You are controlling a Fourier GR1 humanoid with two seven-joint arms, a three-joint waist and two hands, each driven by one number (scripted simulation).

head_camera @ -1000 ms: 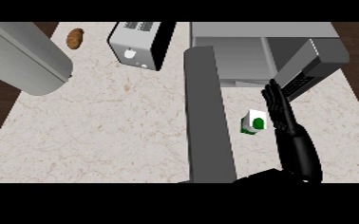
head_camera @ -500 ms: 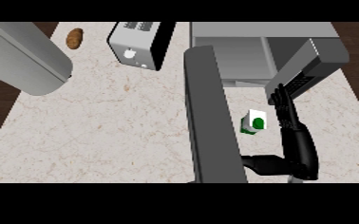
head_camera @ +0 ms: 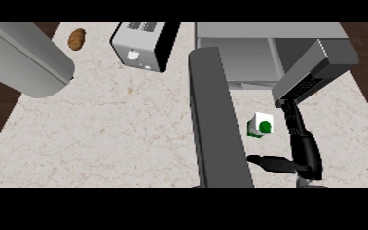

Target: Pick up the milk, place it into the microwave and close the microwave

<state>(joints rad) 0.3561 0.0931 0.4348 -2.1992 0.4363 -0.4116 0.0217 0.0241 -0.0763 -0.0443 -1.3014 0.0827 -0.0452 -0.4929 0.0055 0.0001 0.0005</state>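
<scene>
The milk (head_camera: 261,125), a small white carton with a green round mark, stands on the pale counter in front of the open microwave (head_camera: 244,61). The microwave's door (head_camera: 316,68) is swung out on the left, towards me. My right hand (head_camera: 306,151) lies just right of the milk. Its fingers (head_camera: 289,112) point straight up towards the microwave's keypad panel and its thumb (head_camera: 269,162) sticks out left, below the carton. The hand is open and I see a small gap between it and the milk. My left hand does not show.
The microwave's door, a long grey bar (head_camera: 215,122), runs down the middle, close to the milk's left side. A toaster (head_camera: 144,46) and a potato (head_camera: 77,39) sit at the back left. A big grey cylinder (head_camera: 32,61) fills the left edge.
My right hand has drawn back towards the lower edge, and its thumb has spread out to the left below the milk. The milk has not moved.
</scene>
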